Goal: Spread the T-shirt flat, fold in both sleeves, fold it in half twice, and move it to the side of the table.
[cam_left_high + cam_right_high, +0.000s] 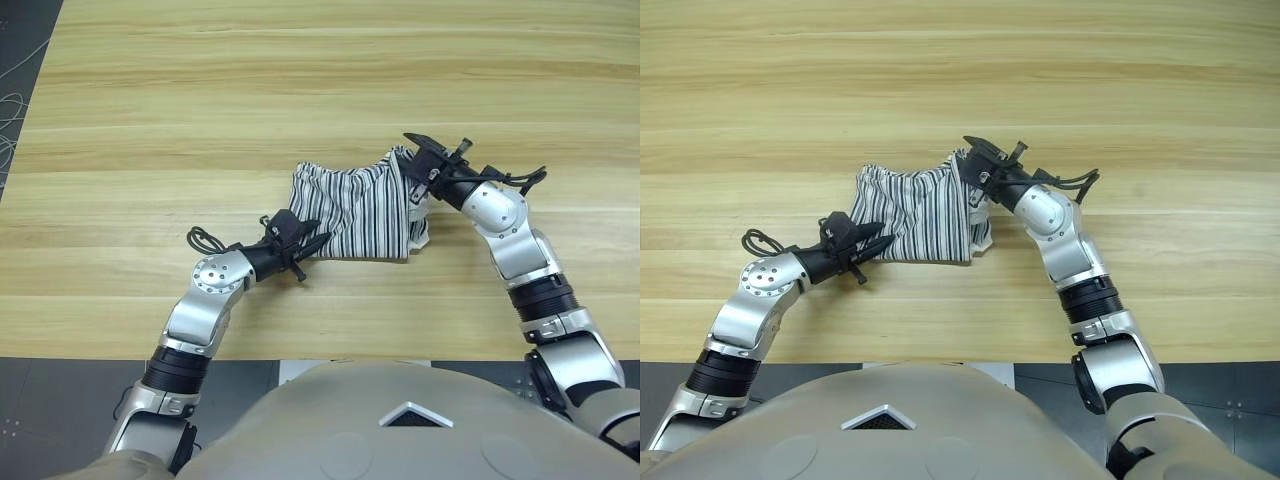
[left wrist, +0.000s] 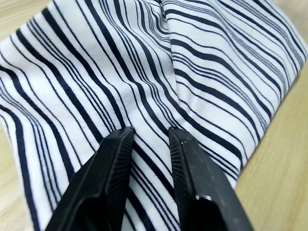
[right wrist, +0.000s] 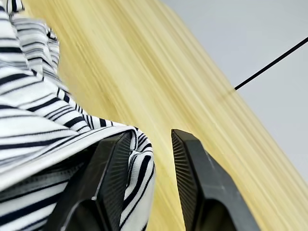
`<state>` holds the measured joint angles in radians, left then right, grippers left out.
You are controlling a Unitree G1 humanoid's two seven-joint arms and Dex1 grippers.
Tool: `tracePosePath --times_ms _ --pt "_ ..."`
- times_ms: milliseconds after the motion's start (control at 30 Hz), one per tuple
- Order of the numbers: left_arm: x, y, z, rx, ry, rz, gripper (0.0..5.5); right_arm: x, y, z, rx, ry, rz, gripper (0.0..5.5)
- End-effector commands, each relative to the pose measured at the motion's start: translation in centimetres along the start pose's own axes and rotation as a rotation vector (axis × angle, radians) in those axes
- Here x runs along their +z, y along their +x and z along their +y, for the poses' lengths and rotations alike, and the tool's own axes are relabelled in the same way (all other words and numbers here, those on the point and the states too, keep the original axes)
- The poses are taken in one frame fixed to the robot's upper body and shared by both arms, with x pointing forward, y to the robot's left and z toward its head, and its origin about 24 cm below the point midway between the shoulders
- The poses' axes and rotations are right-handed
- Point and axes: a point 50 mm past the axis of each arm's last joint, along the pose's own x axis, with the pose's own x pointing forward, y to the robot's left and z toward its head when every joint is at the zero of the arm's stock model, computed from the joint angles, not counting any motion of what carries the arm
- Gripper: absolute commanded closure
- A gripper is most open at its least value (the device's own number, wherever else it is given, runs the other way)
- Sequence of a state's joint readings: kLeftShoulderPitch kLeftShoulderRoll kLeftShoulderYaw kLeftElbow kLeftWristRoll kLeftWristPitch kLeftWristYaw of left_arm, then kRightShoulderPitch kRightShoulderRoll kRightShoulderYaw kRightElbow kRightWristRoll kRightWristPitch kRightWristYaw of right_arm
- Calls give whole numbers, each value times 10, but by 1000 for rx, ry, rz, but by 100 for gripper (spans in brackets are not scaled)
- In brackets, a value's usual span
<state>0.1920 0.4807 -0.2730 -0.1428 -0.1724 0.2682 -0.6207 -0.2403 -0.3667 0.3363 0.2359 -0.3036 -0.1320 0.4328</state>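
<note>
The T-shirt [image 1: 355, 210], white with dark stripes, lies folded into a small bundle in the middle of the wooden table [image 1: 200, 100]. My left gripper [image 1: 310, 245] is at the bundle's near left corner. In the left wrist view this gripper [image 2: 150, 132] is open, its two dark fingers lying over the striped cloth [image 2: 120, 62] with fabric showing in the gap. My right gripper [image 1: 415, 160] is at the bundle's far right corner, where the cloth is raised. There it [image 3: 153, 134] is open, with a striped hem [image 3: 29, 96] draped over one finger [image 3: 113, 168].
Bare wood stretches all around the bundle, widest toward the far side and the left. The table's near edge [image 1: 330, 358] runs just below my arms. Dark floor with loose cables [image 1: 12, 100] borders the table's left end.
</note>
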Motion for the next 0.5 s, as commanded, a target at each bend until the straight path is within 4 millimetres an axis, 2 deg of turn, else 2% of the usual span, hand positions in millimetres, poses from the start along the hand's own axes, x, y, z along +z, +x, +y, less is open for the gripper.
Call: tracePosePath --times_ms 33,233,367,500 --pt "-32 -5 -13 -24 -66 158 410 -12 -5 -3 30 -40 76 392" --pt "-32 -6 -12 -16 -68 159 410 -2 -11 -17 79 -22 47 392" --pt "-33 -6 -12 -14 -70 159 410 9 -17 -38 107 61 -9 392" --pt "-33 -5 -13 -13 -70 156 410 13 -27 -54 195 72 -9 392"
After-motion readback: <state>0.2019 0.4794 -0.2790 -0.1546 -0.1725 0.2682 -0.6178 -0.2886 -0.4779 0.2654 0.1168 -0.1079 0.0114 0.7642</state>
